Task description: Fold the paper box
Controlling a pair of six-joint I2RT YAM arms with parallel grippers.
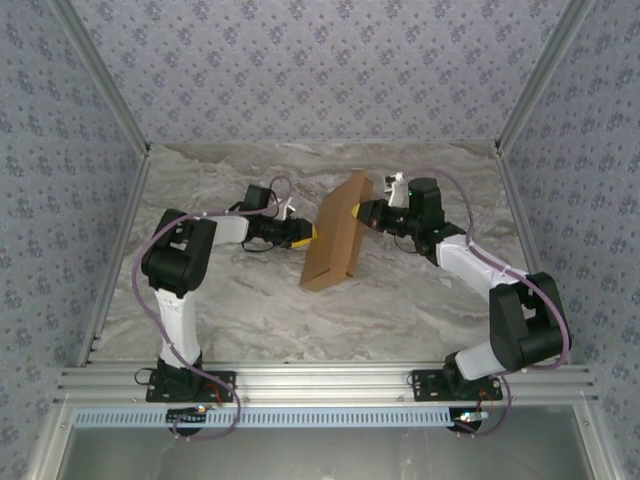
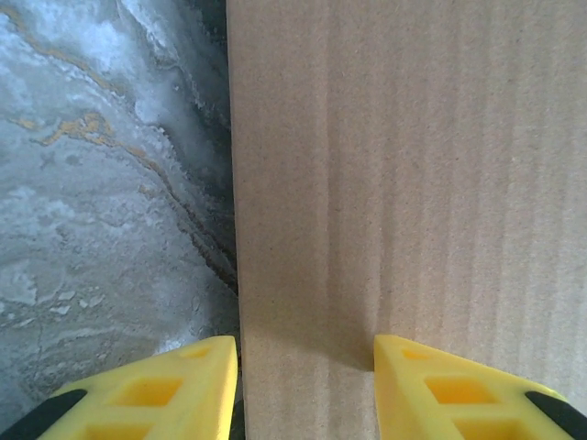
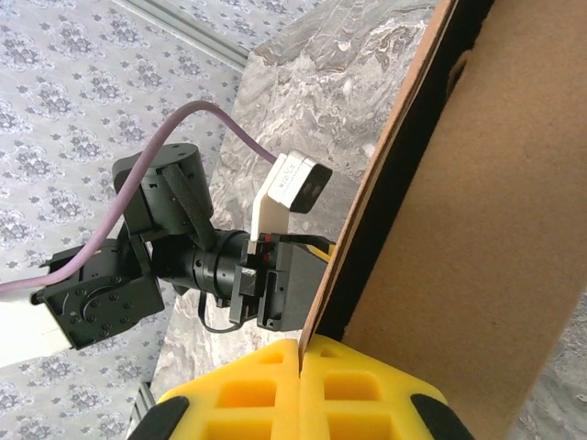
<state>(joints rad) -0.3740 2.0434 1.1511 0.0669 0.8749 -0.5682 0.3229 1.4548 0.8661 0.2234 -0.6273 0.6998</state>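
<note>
Risk at the left first: left pincer (image 2: 305,385), yellow-tipped, jaws part-way apart and gripping nothing, set close before the flat face of the plain tan-brown cardboard paper box (image 1: 338,245), one fingertip past the panel's left edge, the other squarely before the face. Could land only half a push from there; could swing the panel round rather than bend it along a crease, or skid off the edge toward the grey marbled tabletop (image 1: 250,310). Further right, right pincer (image 3: 300,367), also yellow-tipped, closed tight on a thin wall of the cardboard, pinching just at its rim. Could lose the sheet under a hard shove from the opposite side; could dent or tear that rim if dragged against the push. Could also topple the whole piece, with little of it seemingly down on the tabletop.

Looks unprinted and matte, faintly ribbed with corrugation lines in the left wrist view. Sits mid-tabletop between the two arms, long and narrow from above, raised and leaning, partly folded rather than flat. Shows, in the right wrist view, two layers with a dark gap between and a small notch near the top.
</note>
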